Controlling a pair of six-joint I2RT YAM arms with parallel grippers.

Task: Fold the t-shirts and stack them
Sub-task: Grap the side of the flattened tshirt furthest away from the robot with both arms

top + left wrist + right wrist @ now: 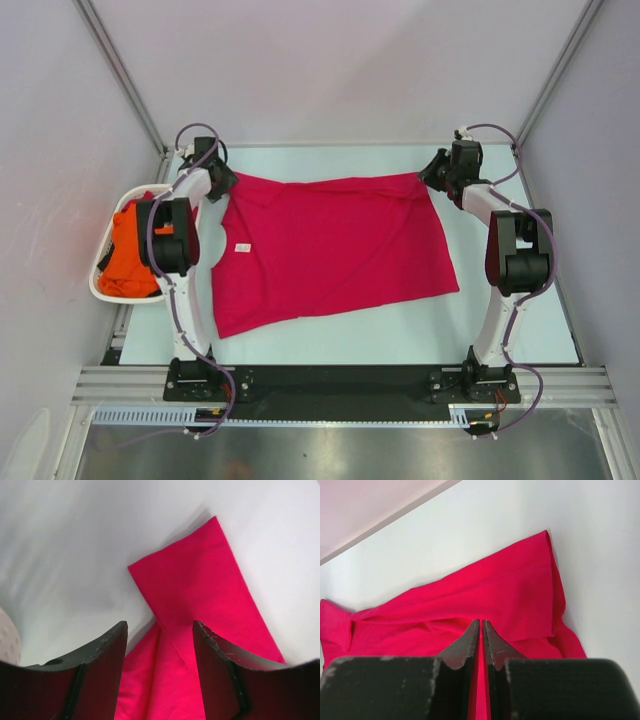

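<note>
At the far edge, the right gripper [481, 630] is shut above the crimson t-shirt [330, 250]; the left gripper [160, 627], spread above its sleeve [190, 585], should grab it to fold

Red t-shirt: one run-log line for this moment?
red t-shirt spread out; left pincer open over its corner; right pincer shut above its edge; orange t-shirt in basket

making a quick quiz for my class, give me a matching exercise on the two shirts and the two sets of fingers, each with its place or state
Column one
1 red shirt
2 orange shirt
3 left fingers
4 right fingers

Column two
a in the white basket
b closed, above the red shirt
c spread on the table
d apart

Pairs: 1-c, 2-a, 3-d, 4-b
</note>
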